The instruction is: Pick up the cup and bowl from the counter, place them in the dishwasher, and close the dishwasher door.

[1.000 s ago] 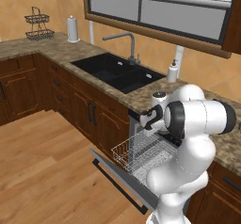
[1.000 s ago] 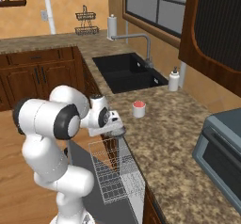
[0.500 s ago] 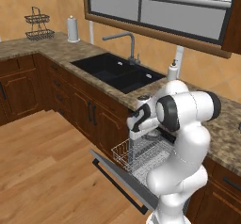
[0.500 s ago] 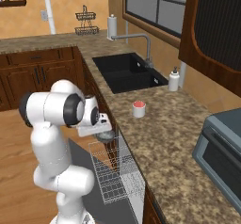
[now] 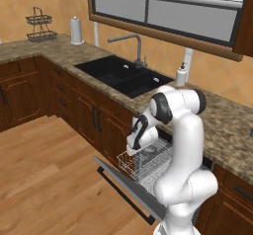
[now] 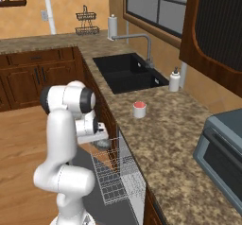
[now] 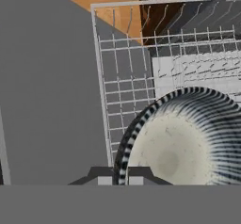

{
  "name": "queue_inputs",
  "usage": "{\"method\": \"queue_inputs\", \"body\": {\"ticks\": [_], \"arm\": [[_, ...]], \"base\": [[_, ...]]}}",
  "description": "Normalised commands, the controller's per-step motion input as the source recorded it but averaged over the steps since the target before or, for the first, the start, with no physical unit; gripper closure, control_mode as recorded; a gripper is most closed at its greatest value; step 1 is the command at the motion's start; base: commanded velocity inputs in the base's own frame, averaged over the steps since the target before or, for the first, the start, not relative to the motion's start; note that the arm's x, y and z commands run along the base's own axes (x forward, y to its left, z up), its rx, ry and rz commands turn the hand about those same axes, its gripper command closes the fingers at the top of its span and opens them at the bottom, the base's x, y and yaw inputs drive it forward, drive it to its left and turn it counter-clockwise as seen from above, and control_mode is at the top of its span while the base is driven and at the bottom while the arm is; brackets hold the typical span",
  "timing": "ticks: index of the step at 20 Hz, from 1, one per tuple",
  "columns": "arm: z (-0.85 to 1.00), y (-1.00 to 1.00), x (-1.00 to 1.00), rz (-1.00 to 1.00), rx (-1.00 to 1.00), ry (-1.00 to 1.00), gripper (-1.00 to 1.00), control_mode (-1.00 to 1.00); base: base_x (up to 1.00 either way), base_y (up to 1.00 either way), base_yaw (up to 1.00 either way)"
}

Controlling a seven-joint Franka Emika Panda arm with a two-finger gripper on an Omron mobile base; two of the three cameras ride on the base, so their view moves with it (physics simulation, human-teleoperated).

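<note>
The gripper [image 7: 120,176] pinches the rim of the blue-striped bowl [image 7: 183,138], which spreads away from its narrow-set fingers, above the dishwasher's white wire rack [image 7: 123,84].

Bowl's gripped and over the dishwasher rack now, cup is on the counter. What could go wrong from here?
1. The tool pinches the bowl only by its rim, with the bowl tilted; it could slip or land askew on the wire rack.
2. The rack sits pulled out over the open dishwasher door; a bowl left proud may block closing.
3. The cup stands near the counter edge beside the arm; a wide swing could knock it.
</note>
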Motion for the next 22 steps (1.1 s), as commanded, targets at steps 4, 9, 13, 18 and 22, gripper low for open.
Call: {"method": "queue_inputs", "body": {"ticks": [4, 9, 13, 18, 22], "arm": [[-0.68, 0.17, 0.64, 0.0, 0.0, 0.0, 1.0, -1.0], [-0.57, 0.06, 0.69, -0.01, 0.0, 0.0, 1.0, -1.0], [-0.58, 0.0, 0.74, -0.03, 0.0, 0.0, 1.0, -1.0], [-0.64, 0.0, 0.64, -0.03, 0.0, 0.0, 1.0, -1.0], [-0.64, 0.0, 0.39, -0.03, 0.0, 0.0, 1.0, -1.0]], "base": [[0.0, 0.0, 0.0], [0.0, 0.0, 0.0], [0.0, 0.0, 0.0], [0.0, 0.0, 0.0], [0.0, 0.0, 0.0]]}}
